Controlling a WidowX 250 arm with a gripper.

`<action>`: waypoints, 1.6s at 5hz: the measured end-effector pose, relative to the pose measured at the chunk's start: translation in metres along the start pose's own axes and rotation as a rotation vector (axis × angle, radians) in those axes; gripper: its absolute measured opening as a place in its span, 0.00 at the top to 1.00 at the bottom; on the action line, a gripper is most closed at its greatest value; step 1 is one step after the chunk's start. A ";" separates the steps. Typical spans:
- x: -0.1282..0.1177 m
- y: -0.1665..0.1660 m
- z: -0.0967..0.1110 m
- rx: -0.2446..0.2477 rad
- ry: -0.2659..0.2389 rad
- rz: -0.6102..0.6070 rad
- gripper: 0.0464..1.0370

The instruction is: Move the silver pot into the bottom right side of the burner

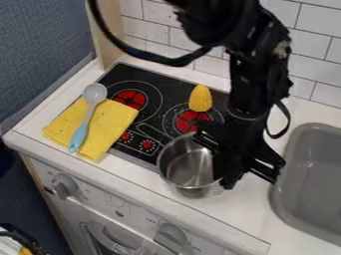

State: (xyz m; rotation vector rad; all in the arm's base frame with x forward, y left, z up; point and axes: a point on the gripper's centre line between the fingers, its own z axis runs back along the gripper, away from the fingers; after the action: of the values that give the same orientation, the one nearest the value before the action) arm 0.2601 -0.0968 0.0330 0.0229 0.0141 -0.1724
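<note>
Oven knob (pixel 172 236); silver pot (pixel 186 172) by the end effector (pixel 233 167); can't tell whether it's gripping.

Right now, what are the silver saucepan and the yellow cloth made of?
The silver saucepan looks like smooth, shiny metal, maybe steel, because bright reflections streak its inside. The yellow cloth looks like soft, dull fabric, since it lies flat without any shine, but I can't tell if it's cotton.
</note>
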 end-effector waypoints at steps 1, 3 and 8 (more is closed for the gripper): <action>0.006 0.000 -0.003 0.002 0.004 0.002 0.97; 0.018 0.013 -0.002 -0.008 -0.016 0.061 0.97; 0.044 0.033 0.031 -0.087 -0.170 -0.074 0.02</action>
State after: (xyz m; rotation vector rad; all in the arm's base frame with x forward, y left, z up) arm 0.3098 -0.0730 0.0636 -0.0791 -0.1470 -0.2474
